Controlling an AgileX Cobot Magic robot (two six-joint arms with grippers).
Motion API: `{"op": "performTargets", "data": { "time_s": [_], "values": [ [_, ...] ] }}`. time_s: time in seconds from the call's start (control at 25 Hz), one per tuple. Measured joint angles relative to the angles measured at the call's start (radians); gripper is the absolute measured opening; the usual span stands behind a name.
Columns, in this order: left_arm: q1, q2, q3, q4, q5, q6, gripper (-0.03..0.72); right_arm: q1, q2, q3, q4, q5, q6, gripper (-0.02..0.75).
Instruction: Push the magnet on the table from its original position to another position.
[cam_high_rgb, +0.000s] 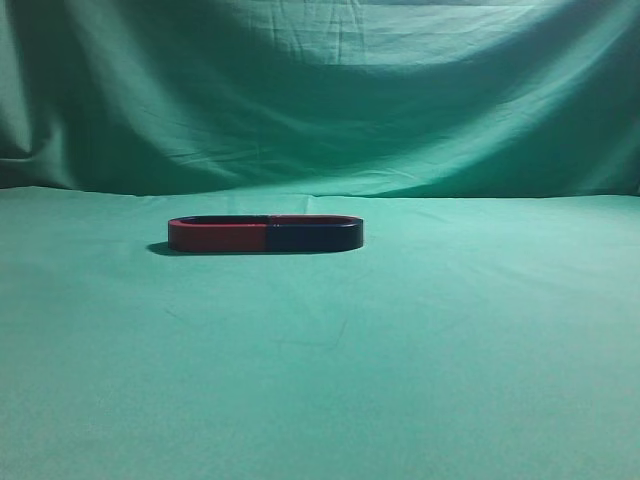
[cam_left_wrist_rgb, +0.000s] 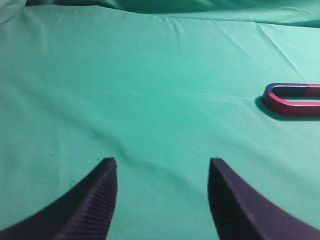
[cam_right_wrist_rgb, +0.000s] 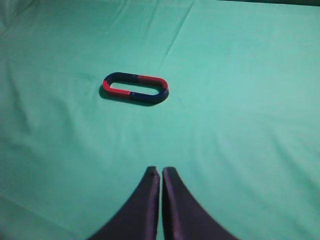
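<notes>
Green cloth everywhere: wrinkled draped backdrop (cam_high_rgb: 320, 90) behind, smooth green bench (cam_high_rgb: 320, 380) in front.

Two U-shaped magnets sit flat on the bench, open ends butted together into one closed oval loop. In the exterior view the left magnet's front side is red, the right magnet's front side is dark navy, touching at the seam near the middle. Loop sits toward the back of the bench, slightly left of centre.

Right wrist view: the loop lies well ahead of the right end effector (cam_right_wrist_rgb: 161, 172), a bit to its left, each long side part red, part navy. Each magnet (cam_right_wrist_rgb: 125, 78) part navy, part red. Right end effector fingers pressed together, only a hairline gap, nothing between them, clear of the magnets.

Left wrist view: left end effector (cam_left_wrist_rgb: 162, 165) spread wide, nothing between the fingers, hovering over bare cloth. Loop's rounded end shows at the right frame edge, well apart from the fingers; the rest is cropped.

Neither arm shows in the exterior view.
</notes>
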Motion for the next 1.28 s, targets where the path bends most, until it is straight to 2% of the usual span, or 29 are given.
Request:
{"op": "performTargets", "data": {
  "time_s": [0.24,0.36,0.48,0.6,0.76,1.0,1.12,1.28],
  "values": [
    [0.000,0.000,0.000,0.000,0.000,0.000,0.372,0.000,-0.145,0.077,-0.042,0.060,0.000,0.000],
    [0.000,0.000,0.000,0.000,0.000,0.000,0.372,0.000,-0.220,0.145,-0.064,-0.006,0.000,0.000],
    [0.000,0.000,0.000,0.000,0.000,0.000,0.372,-0.002,-0.300,0.253,-0.098,-0.155,0.000,0.000],
    [0.000,0.000,0.000,0.000,0.000,0.000,0.372,-0.060,-0.392,0.396,-0.116,-0.360,0.000,0.000],
    [0.000,0.000,0.000,0.000,0.000,0.000,0.372,-0.223,-0.492,0.604,-0.123,-0.596,0.000,0.000],
    [0.000,0.000,0.000,0.000,0.000,0.000,0.372,-0.448,-0.541,0.865,-0.112,-0.781,0.000,0.000],
    [0.000,0.000,0.000,0.000,0.000,0.000,0.372,-0.481,-0.543,0.941,-0.106,-0.827,0.000,0.000],
    [0.000,0.000,0.000,0.000,0.000,0.000,0.372,-0.485,-0.543,0.952,-0.104,-0.824,0.000,0.000]
  ]
}}
